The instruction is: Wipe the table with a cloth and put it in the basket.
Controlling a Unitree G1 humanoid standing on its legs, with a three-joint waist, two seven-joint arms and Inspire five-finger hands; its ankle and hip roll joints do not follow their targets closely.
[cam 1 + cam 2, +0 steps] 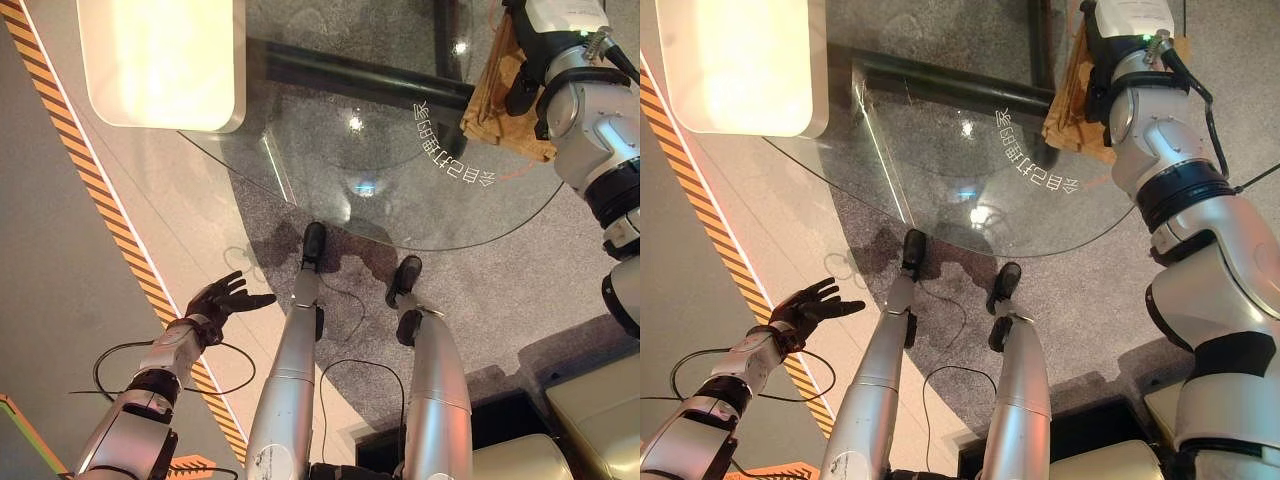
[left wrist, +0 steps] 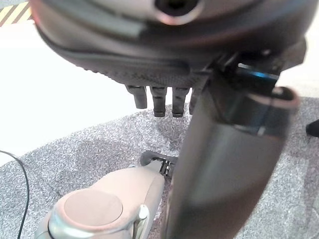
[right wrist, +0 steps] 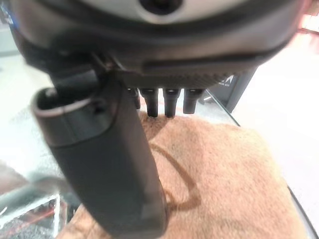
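Note:
A brown cloth (image 1: 497, 105) lies on the far right edge of the round glass table (image 1: 330, 170). My right hand (image 1: 522, 90) is over the cloth (image 3: 224, 164), its fingers straight and its thumb (image 3: 109, 159) stretched out just above the fabric. Whether the palm presses down I cannot tell. My left hand (image 1: 215, 300) hangs low at the left, away from the table and above the floor, open with spread fingers and holding nothing.
A white rounded slab (image 1: 165, 60) sits at the far left beside the glass. A dark bar of the table's frame (image 1: 350, 75) runs under the glass. A yellow-black striped line (image 1: 100, 200) crosses the floor at left. Beige cushions (image 1: 600, 410) stand at lower right.

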